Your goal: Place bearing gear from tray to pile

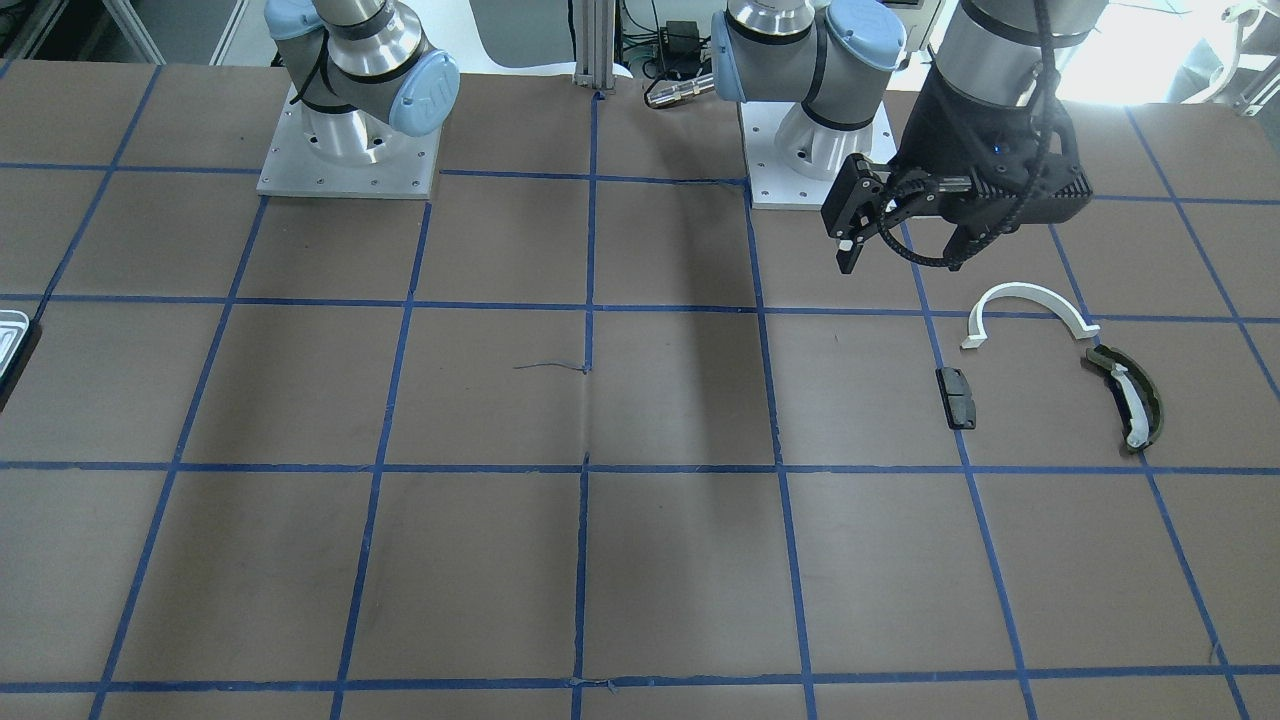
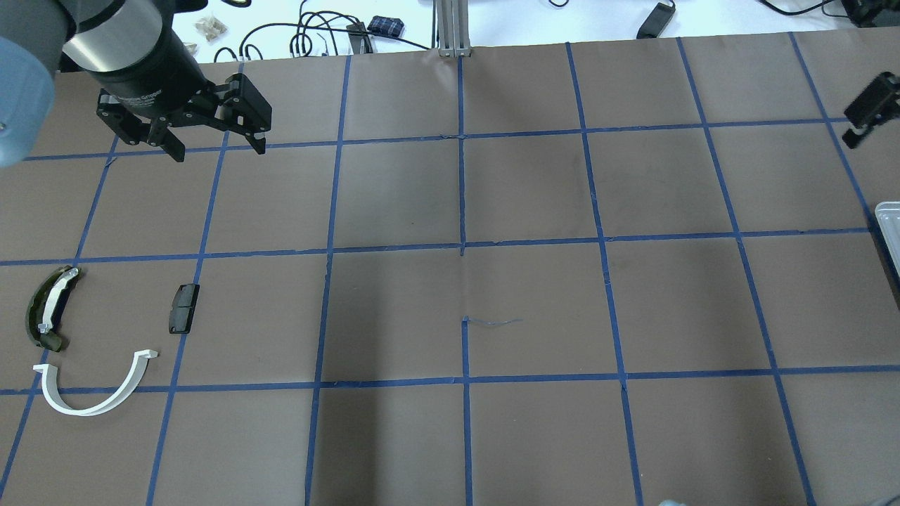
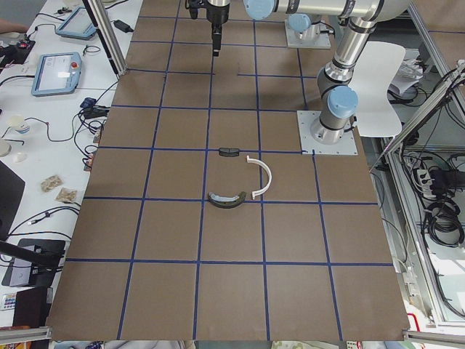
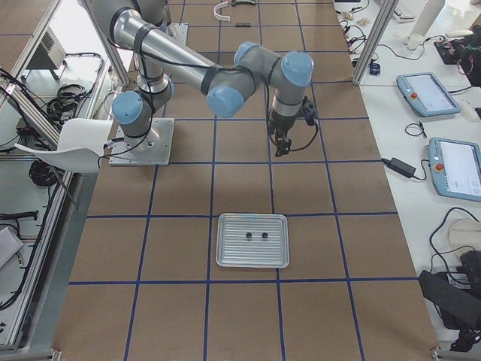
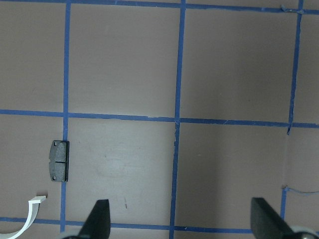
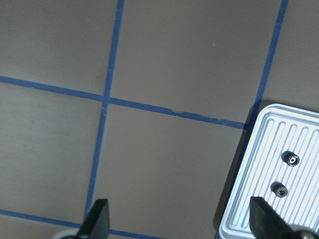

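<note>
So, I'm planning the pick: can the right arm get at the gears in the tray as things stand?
Probably yes. The right gripper is open and hangs over bare table beside the tray. The two gears lie uncovered, apart from each other, and nothing stands in between.

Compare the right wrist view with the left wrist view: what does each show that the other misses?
Only the right wrist view shows the tray, with two bearing gears lying in it. Only the left wrist view shows parts of the pile: the black block and one tip of the white half-ring. Both show the brown table with blue tape lines. The left end effector and the right end effector are each open and empty.
</note>
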You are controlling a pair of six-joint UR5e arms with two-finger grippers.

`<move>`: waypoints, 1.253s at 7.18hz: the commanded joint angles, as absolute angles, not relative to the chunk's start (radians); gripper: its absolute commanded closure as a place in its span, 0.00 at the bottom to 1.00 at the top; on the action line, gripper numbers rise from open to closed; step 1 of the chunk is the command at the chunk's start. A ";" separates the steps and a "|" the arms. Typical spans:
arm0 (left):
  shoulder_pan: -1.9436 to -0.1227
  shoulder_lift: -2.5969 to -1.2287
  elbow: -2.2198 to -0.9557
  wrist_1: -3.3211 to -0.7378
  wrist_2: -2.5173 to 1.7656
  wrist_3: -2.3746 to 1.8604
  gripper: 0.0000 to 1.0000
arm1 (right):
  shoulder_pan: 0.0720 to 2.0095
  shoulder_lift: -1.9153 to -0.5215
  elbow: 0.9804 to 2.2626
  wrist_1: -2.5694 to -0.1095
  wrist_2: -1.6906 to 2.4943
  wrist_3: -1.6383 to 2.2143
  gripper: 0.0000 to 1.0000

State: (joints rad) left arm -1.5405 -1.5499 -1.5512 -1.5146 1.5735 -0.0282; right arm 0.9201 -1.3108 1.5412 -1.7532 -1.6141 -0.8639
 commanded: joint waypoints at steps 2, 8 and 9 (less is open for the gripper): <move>-1.540 -1.549 -1.548 -1.514 1.575 -0.028 0.00 | 0.720 -1.131 1.586 -1.983 -1.615 -1.142 0.12; -1.540 -1.546 -1.545 -1.514 1.580 -0.028 0.00 | 0.597 -1.012 1.658 -2.193 -1.608 -1.211 0.14; -1.542 -1.546 -1.546 -1.514 1.580 -0.028 0.00 | 0.598 -1.012 1.679 -2.197 -1.608 -1.210 0.14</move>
